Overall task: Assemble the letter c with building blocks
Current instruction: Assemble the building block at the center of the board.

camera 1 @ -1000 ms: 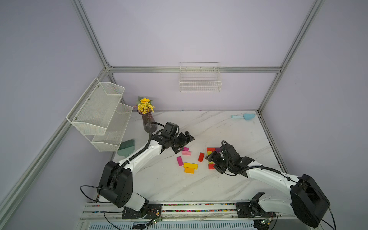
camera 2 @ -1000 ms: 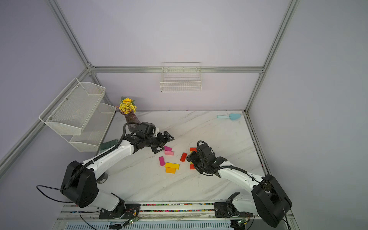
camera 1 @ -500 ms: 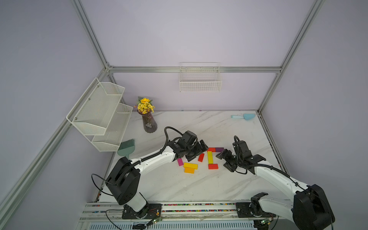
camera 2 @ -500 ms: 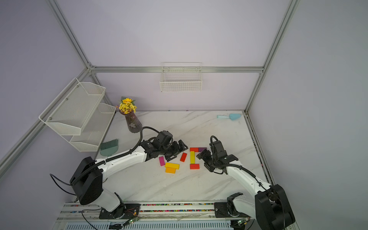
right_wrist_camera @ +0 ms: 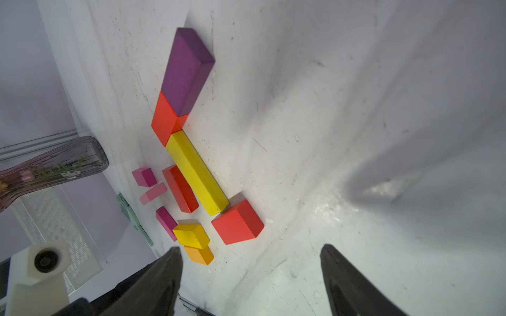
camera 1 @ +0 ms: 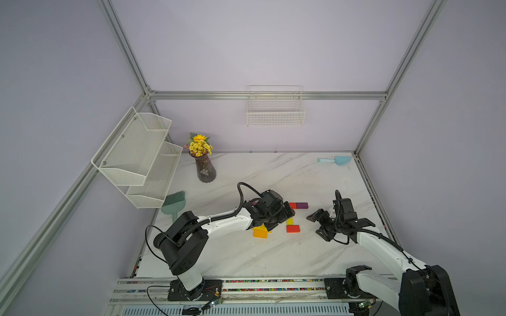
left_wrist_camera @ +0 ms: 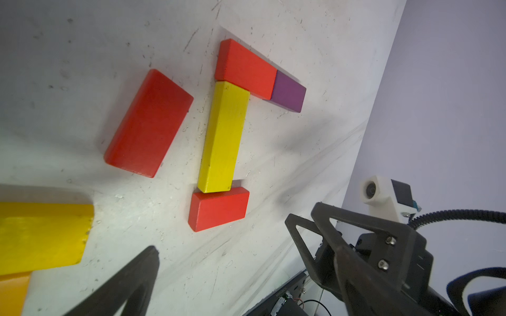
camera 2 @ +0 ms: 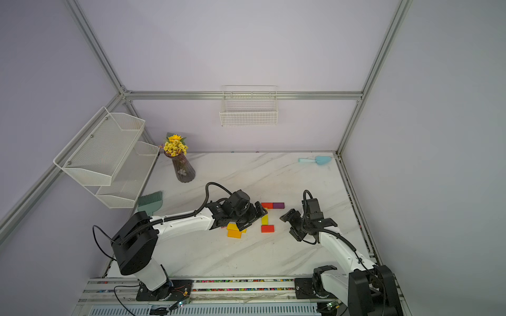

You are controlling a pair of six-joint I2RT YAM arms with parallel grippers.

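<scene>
- Left gripper [camera 1: 283,219], jaws spread wide and empty, sits near the centre in both top views. It is over the loose blocks and just left of the long yellow block [camera 1: 289,221].
- Right gripper [camera 1: 318,226], jaws apart and holding nothing, is right of centre, near the laid blocks but apart from them. The right wrist view shows only bare table [right_wrist_camera: 356,136] between its fingers [right_wrist_camera: 336,273].
- The laid blocks are at the centre of the top views. The upper red block [camera 1: 292,205] lies end to end with the purple block [camera 1: 302,205] on its right.
- The long yellow block runs down from the upper red block to the lower red block [camera 1: 293,228] and touches both.
- The loose red block [left_wrist_camera: 149,123] lies flat just beside the long yellow block, angled to it and not touching.
- The other long yellow block [camera 1: 262,228] and the orange block [camera 1: 260,234] lie side by side, touching. They are at the lower left of the laid blocks, partly under the left gripper.
- The small magenta block [right_wrist_camera: 145,176], pink block [right_wrist_camera: 153,193] and long magenta block [right_wrist_camera: 165,223] show in the right wrist view, beyond the loose red block. In the top views the left arm mostly hides them.
</scene>
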